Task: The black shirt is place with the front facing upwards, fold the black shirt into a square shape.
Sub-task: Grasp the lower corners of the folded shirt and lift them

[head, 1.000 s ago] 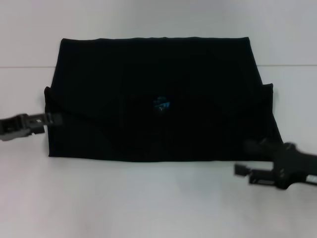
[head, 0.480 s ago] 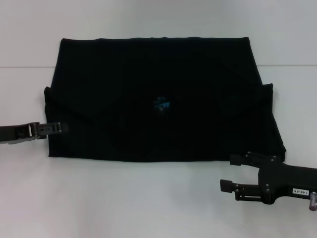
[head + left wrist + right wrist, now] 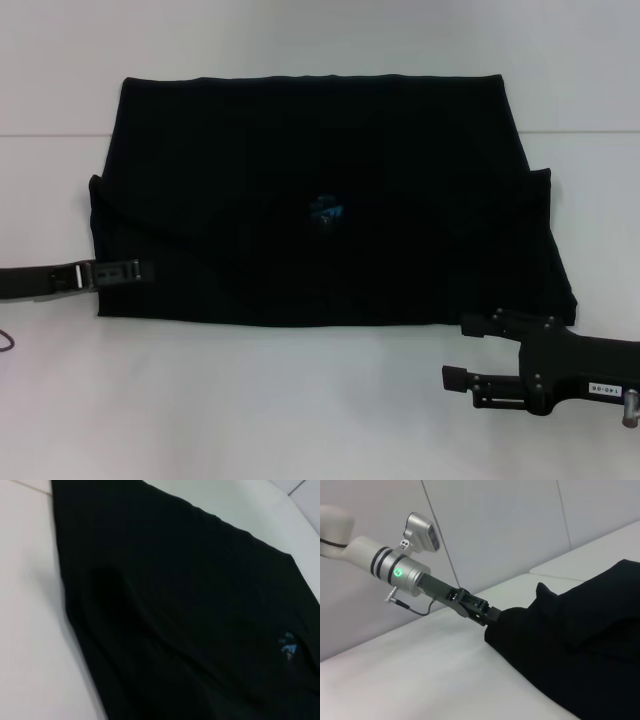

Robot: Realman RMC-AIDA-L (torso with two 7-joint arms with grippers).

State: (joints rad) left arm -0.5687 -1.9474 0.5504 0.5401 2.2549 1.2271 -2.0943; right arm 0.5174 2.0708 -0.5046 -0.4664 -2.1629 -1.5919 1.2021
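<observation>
The left end effector (image 3: 135, 271), a slim black metal piece, lies low at the left edge of the black shirt (image 3: 330, 200), its tip over the cloth's lower left corner; whether its fingers are apart or closed on the fabric cannot be told, since in the right wrist view the tip (image 3: 490, 616) disappears into the dark edge of the cloth. Behind it that view shows a silver wrist segment with a green light and a white arm. The right end effector (image 3: 468, 352), blocky black metal, hovers over the bare bench (image 3: 250, 400) just off the shirt's lower right corner, its two fingers spread apart with nothing between them. One shirt lies on the white, smooth bench: soft matte black cloth, already folded into a wide, roughly rectangular packet with a straight far edge, small flaps sticking out on both sides, and shallow diagonal creases. A small blue label (image 3: 327, 209) shows near its middle, also visible in the left wrist view (image 3: 288, 646). A thin seam line crosses the bench behind the shirt.
</observation>
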